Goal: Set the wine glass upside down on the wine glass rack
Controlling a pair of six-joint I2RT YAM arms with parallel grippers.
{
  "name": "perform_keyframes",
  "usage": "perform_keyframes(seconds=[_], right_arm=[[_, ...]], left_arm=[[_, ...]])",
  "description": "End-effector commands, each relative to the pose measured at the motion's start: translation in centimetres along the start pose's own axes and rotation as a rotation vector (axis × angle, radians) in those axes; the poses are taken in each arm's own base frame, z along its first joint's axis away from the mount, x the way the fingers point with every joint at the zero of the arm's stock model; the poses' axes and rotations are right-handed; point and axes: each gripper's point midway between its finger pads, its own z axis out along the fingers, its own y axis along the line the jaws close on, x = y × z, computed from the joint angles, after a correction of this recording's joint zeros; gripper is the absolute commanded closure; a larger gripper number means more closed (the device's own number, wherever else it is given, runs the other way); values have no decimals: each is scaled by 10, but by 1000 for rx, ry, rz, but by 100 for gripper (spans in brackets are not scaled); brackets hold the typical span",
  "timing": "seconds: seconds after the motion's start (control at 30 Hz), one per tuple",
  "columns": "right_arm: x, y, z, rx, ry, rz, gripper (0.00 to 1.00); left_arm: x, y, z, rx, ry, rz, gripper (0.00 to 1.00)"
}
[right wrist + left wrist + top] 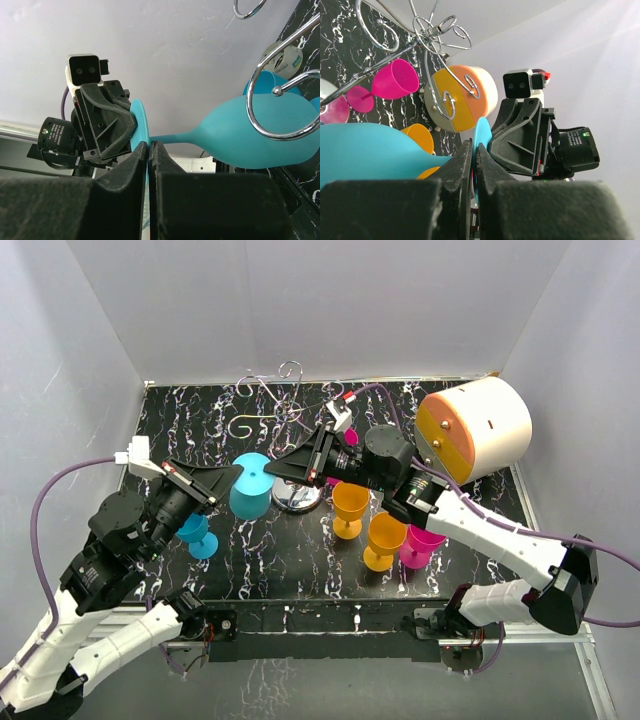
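A teal wine glass hangs foot up and bowl down between my two grippers, just left of the wine glass rack's chrome base. My left gripper is shut on the rim of its foot, with the bowl to the left in that view. My right gripper is shut on the opposite rim of the same foot. The rack's silver scroll arms rise behind the glass. One wire loop crosses in front of the bowl.
A magenta glass stands on the table near the rack. Two orange glasses, another magenta glass and a second teal glass stand on the black marbled table. A white-and-orange cylinder lies at the back right.
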Motion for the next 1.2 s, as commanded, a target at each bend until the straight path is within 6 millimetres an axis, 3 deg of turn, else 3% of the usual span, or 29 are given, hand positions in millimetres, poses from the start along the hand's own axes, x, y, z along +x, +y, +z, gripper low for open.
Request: perform_keyframes(seconds=[0.0,0.07,0.23,0.4,0.83,1.17], right_arm=[[-6,25,-14,-55,-47,-66,100],[-13,20,-19,-20,-91,-72,90],[-31,16,-35,44,-214,-103,49],[-43,17,-53,69,-300,-141,33],[-53,15,-93,81,-428,-169,30],[-51,6,-95,112,-424,-165,30]], left_arm=[[3,-2,8,-4,10,4,100],[2,-2,10,-17,7,-3,100],[-4,-5,15,-20,-27,-40,100],[-15,-7,20,-21,-89,-68,100],[-36,-3,52,-78,-234,-46,100],[-51,-6,80,-112,-336,-19,100]])
